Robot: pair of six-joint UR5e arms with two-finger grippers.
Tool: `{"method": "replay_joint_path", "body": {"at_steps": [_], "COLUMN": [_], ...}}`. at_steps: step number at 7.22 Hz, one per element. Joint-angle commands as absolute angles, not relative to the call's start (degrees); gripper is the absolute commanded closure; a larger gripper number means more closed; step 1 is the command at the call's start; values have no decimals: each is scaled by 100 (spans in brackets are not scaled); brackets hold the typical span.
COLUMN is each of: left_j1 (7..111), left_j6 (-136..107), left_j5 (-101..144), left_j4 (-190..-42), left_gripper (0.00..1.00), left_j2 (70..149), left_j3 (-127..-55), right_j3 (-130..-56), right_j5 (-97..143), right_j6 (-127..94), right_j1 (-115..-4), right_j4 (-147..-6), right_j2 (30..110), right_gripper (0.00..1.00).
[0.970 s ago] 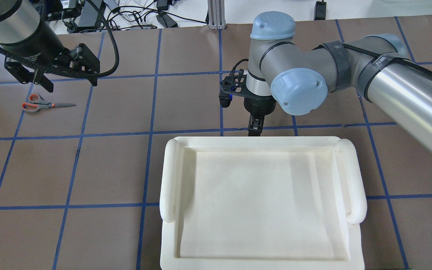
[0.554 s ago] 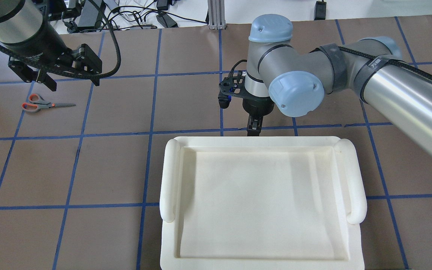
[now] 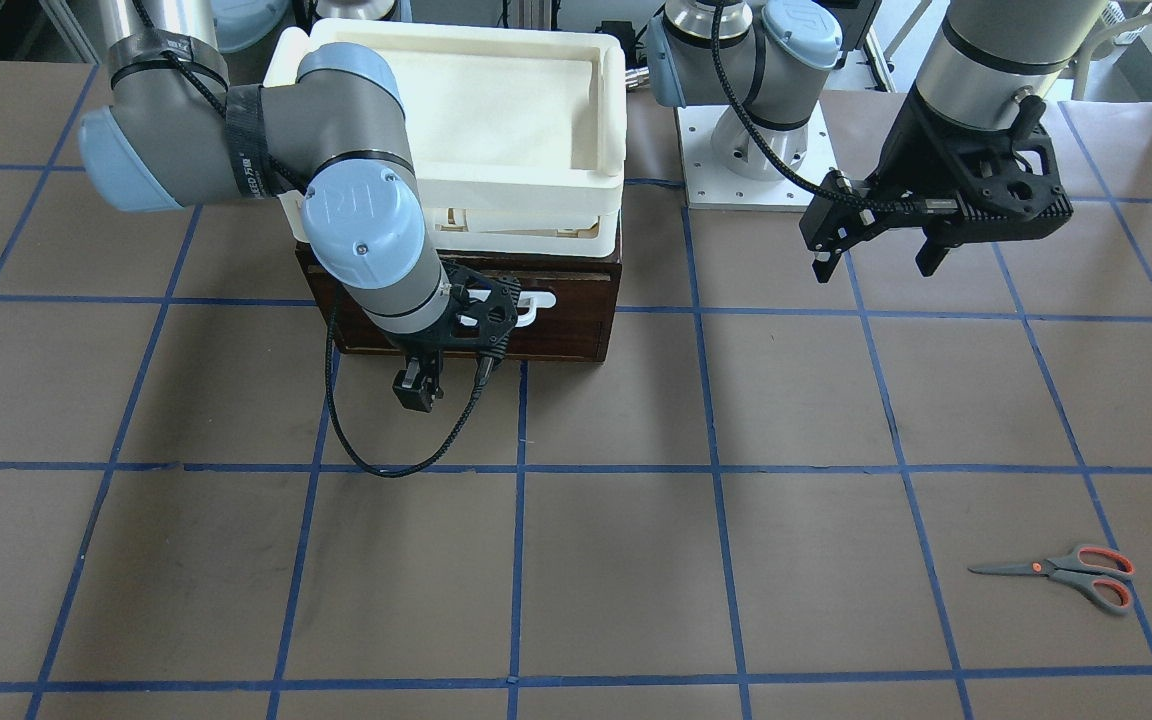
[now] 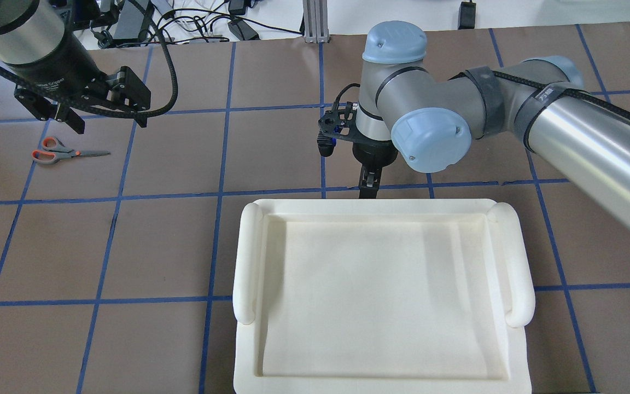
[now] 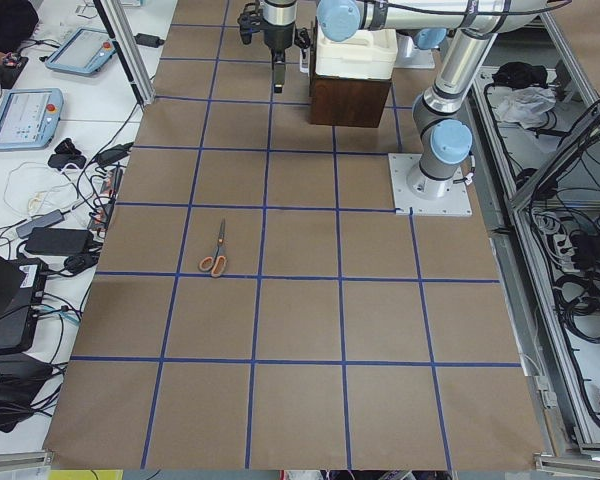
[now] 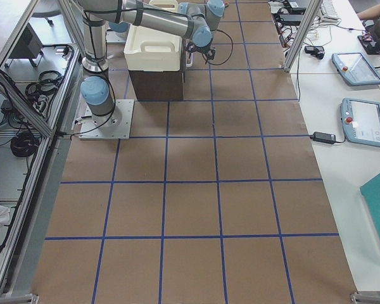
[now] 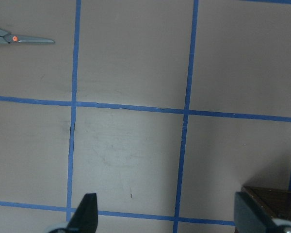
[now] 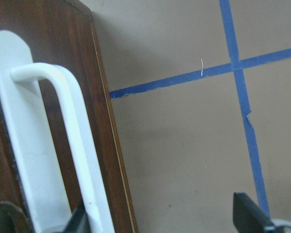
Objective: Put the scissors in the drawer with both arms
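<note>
Scissors (image 3: 1051,570): grey blades closed, orange-lined handles.

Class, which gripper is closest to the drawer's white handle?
The right gripper, just in front of the handle of the drawer; the left gripper hangs well off to one side, nearer the scissors.

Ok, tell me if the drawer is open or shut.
Shut: the drawer shows its front flush, white handle close in, no pale interior exposed.
</note>
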State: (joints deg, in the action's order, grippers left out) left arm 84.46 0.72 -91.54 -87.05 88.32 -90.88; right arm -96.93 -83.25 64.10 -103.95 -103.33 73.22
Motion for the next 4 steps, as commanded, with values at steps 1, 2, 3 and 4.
{"method": "replay_joint_path", "body": {"at_steps": [1, 2, 3, 4], "left_j1": [8438, 8429, 8429, 8429], "left_j6": [79, 131, 193, 193], "left_j5": [-9167, -9150, -9149, -9149], "left_j4": [-8710, -8701, -8710, -8710], "left_gripper": [0, 0, 0, 0], "left_j2": [8824, 8833, 8850, 8851], "left_j3": [-9088, -9088, -9088, -9088], "right_j3": [-9659, -9659, -9650, -9624], "right_j5": [-8332, -8332, -8332, -8323], "right_j6": [6416, 6416, 6416, 6416], "right_j1": [-10397, -10389, -10380, -10354], "right_j4": [-10441, -10624, -10783, -10836], "right_j2": [7304, 7208, 7085, 7040], "right_gripper": [0, 0, 0, 0]}}
